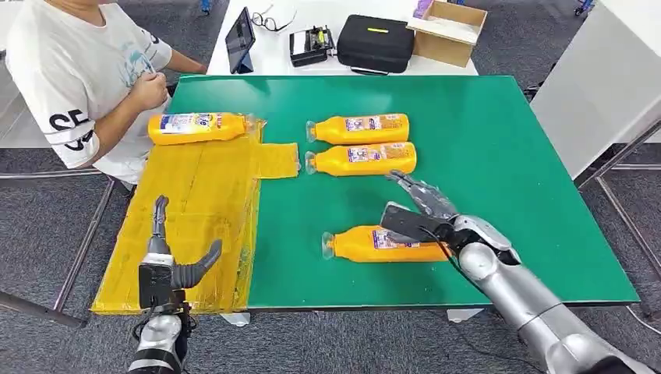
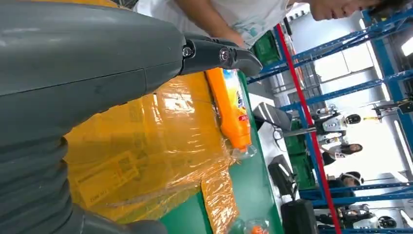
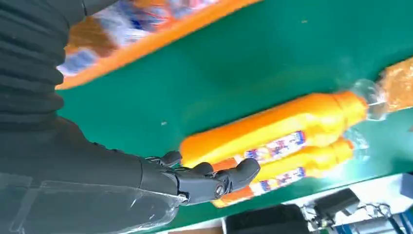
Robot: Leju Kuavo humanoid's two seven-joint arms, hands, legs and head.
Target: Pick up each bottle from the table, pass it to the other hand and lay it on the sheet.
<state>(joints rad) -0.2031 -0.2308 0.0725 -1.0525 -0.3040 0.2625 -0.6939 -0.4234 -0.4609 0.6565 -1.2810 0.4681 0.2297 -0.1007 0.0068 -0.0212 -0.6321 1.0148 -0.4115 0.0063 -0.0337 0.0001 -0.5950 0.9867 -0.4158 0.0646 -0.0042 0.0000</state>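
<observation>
Four orange bottles lie on their sides. One bottle (image 1: 199,127) (image 2: 231,112) rests at the far end of the yellow sheet (image 1: 195,226) (image 2: 146,146). Two bottles (image 1: 358,128) (image 1: 362,158) lie side by side mid-table, and appear in the right wrist view as a pair. The nearest bottle (image 1: 374,244) (image 3: 146,29) lies near the front edge. My right hand (image 1: 421,209) (image 3: 195,180) hovers over its base end, fingers stretched out and holding nothing. My left hand (image 1: 167,265) (image 2: 97,63) is over the sheet's front part, fingers apart and empty.
The green table's front edge runs under my right forearm. A person (image 1: 86,70) sits at the far left corner, a hand near the sheet's bottle. Behind stands a white table with a tablet (image 1: 239,39), a black case (image 1: 376,43) and a cardboard box (image 1: 446,29).
</observation>
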